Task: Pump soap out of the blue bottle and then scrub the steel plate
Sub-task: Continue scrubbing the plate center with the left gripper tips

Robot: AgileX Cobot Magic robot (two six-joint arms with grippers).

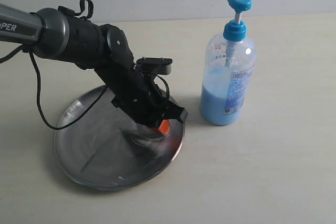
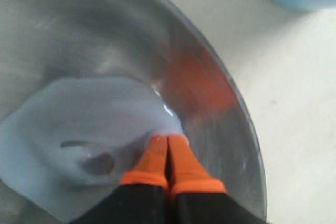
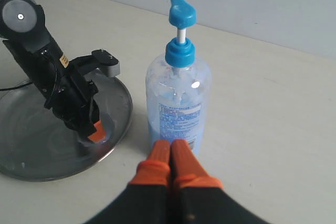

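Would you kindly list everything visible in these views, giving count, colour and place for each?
steel plate: one, shiny grey, on the table, left of the bottle in the exterior view
soap: one smear, pale blue, inside the plate
blue bottle: one, clear with a blue pump head and light blue liquid, upright beside the plate
table: one, cream, under everything
cable: one, black, looping from the left arm over the plate's rim
left arm: one, black and grey, angled down over the plate
left claw: one, orange tips, shut, tips in the soap
right claw: one, orange tips, shut, empty, pointing at the bottle
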